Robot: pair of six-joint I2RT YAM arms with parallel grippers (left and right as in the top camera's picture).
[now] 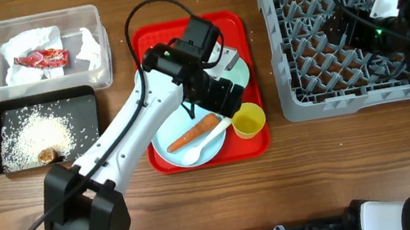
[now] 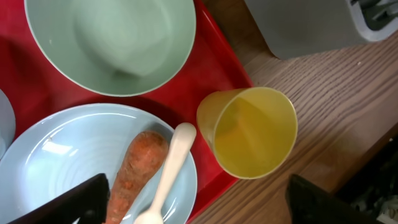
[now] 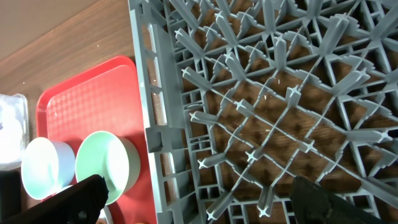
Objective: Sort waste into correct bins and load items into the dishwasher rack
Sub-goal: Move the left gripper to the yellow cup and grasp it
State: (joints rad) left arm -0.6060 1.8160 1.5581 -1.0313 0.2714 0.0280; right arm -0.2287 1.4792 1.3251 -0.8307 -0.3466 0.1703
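Only overhead shows loose white rice [image 1: 31,138] in the black tray [image 1: 84,104].

The carrot [image 1: 192,136] and spoon [image 1: 206,142] lie on the plate [image 1: 168,152], apparently touching.

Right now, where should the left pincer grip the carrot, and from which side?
At its thick middle, from straight above, closing across its width. The carrot lies flat on the blue plate, and the white spoon lies close alongside, so a sideways approach could hit it.
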